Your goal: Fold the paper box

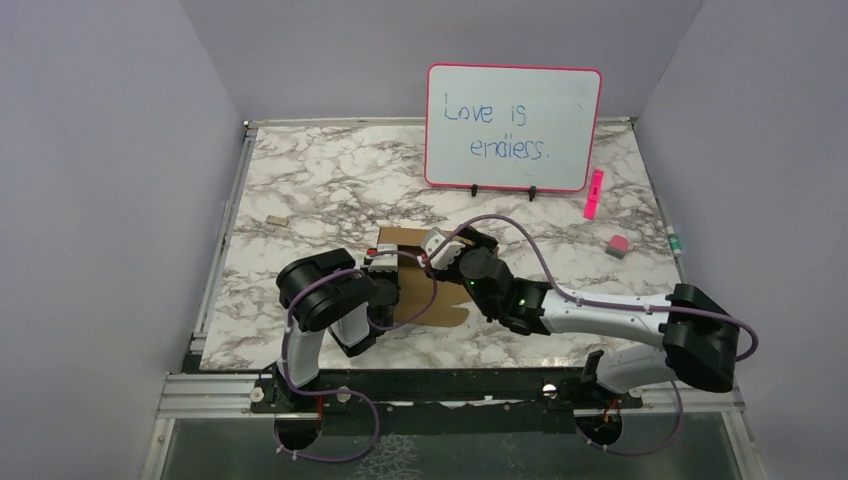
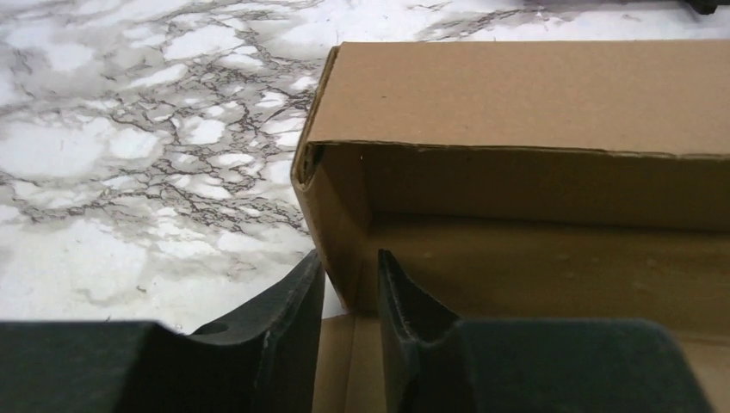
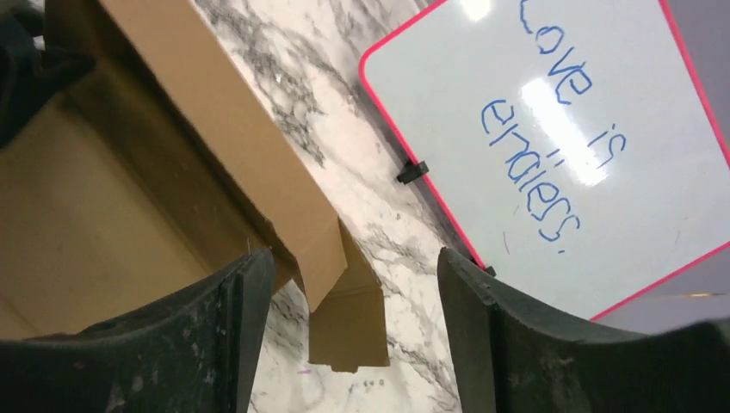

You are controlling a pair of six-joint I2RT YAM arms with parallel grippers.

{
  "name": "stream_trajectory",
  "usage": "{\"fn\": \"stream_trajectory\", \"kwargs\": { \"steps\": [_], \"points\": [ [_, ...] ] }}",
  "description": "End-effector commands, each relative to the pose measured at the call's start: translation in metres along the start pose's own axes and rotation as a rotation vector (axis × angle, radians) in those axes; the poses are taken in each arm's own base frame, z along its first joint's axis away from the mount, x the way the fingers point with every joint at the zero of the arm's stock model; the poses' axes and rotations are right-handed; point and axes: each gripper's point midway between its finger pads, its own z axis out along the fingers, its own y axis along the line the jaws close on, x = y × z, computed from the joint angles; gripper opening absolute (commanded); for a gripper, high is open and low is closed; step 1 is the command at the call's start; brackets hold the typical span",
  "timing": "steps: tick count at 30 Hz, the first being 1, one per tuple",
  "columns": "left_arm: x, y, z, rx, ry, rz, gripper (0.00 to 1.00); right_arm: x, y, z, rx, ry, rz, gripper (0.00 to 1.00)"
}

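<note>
The paper box (image 1: 420,300) is brown cardboard, partly folded, lying mid-table between both arms. In the left wrist view its long wall (image 2: 516,95) stands upright over the floor panel. My left gripper (image 2: 349,254) has its jaws a narrow gap apart, straddling the end corner of that wall without pinching it. It reaches the box's left edge in the top view (image 1: 383,262). My right gripper (image 3: 355,251) stands wide open at the box's far right corner (image 1: 437,250). A loose end flap (image 3: 349,318) hangs between its fingers, touching neither.
A pink-framed whiteboard (image 1: 513,127) stands at the back on small feet, close behind the right gripper (image 3: 559,129). A pink marker (image 1: 593,193) and a pink eraser (image 1: 617,245) lie at the right. A tiny cardboard scrap (image 1: 277,220) lies at the left.
</note>
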Motion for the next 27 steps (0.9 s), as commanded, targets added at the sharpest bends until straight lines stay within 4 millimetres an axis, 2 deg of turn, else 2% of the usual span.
{"fn": "stream_trajectory", "kwargs": {
  "steps": [1,7,15,20,25,27],
  "points": [
    [-0.048,-0.003,-0.002,-0.002,-0.159,-0.160,0.33,-0.024,-0.017,-0.012,0.034,-0.060,0.252,0.82],
    [-0.060,-0.005,-0.011,0.023,-0.180,-0.170,0.50,-0.029,-0.033,-0.026,0.081,-0.058,0.475,0.84],
    [-0.076,0.003,-0.037,0.068,-0.203,-0.151,0.71,-0.019,-0.044,-0.037,0.172,-0.004,0.753,0.91],
    [-0.081,0.011,-0.056,0.085,-0.184,-0.171,0.76,-0.002,-0.045,-0.033,0.230,0.066,0.862,0.96],
    [-0.079,-0.006,-0.065,0.144,-0.041,-0.214,0.77,0.019,-0.047,-0.022,0.227,0.137,0.940,0.96],
    [-0.087,-0.011,-0.069,0.190,-0.022,-0.200,0.78,0.026,-0.050,-0.018,0.218,0.149,0.959,0.96]
  ]
}}
